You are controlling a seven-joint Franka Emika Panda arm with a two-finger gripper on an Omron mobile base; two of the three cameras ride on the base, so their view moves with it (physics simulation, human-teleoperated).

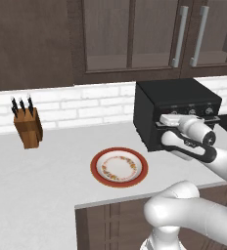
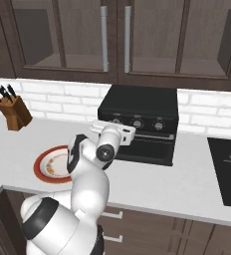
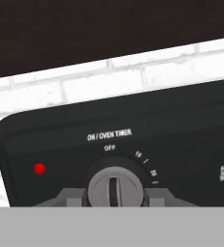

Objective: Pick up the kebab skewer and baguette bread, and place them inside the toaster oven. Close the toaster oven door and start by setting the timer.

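The worktop (image 1: 47,180) runs wide and pale grey under the dark wall cupboards (image 1: 135,34), and at its back edge, hard against the white brick wall (image 1: 81,105), sits the toaster oven (image 2: 142,117). It's a black box, long axis running along the wall, its front facing out toward the worktop's front edge. The toaster oven door (image 2: 150,147) stands upright, flush with the front. To the oven's right a dark cooktop (image 2: 227,169) is set into the surface.

Next down, the red-rimmed plate (image 1: 119,167), lying flat near the front edge, left of the oven, nothing on it. Far off toward the left end, at the back, the wooden knife block (image 1: 28,128) leans with its handles up.

Now the claw (image 3: 115,201): it's right at the oven's control strip, at the left-hand knob. In the hand view its two fingers (image 3: 68,198) sit on either side of the timer knob (image 3: 115,187), clamped on it. The knob's slot points straight toward the OFF mark, under the label ON / OVEN TIMER, and a small red light (image 3: 39,169) glows to its left.
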